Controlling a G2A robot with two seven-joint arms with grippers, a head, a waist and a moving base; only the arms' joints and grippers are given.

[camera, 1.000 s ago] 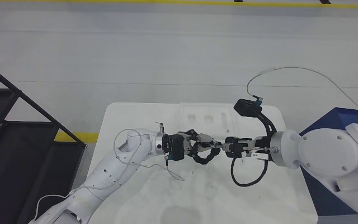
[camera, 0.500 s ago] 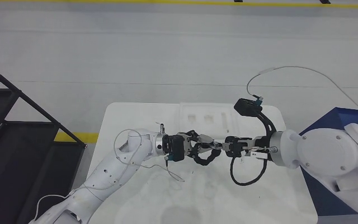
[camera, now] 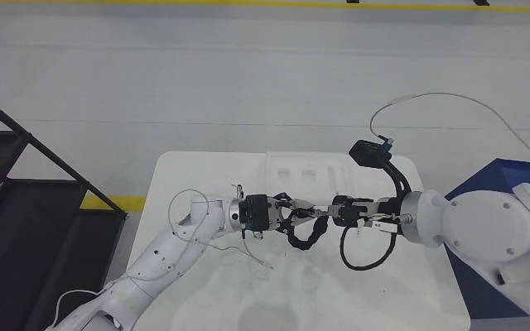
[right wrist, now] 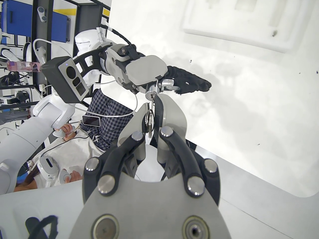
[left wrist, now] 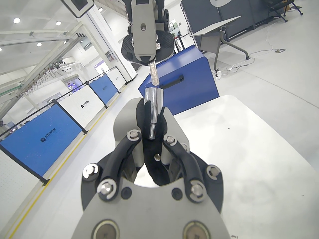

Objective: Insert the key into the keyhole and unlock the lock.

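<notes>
Above the counter (camera: pixel 389 298), the left pincer (left wrist: pixel 149 118) and right pincer (right wrist: pixel 152 108) have drawn together along the 9-to-3 o'clock line. The left is clamped on the lock (left wrist: pixel 154 105), the right on the key (left wrist: pixel 153 74), whose tip now sits at the keyhole (right wrist: pixel 149 95), so insertion appears imminent and the turn is not yet made. At 12 o'clock, the foam tray (right wrist: pixel 228 18) has three recesses, one holding a dark speck (right wrist: pixel 274 33).

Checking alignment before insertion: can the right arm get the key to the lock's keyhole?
Probably yes. The key in the right end effector points at the end of the lock held by the left end effector, nothing between them.
</notes>
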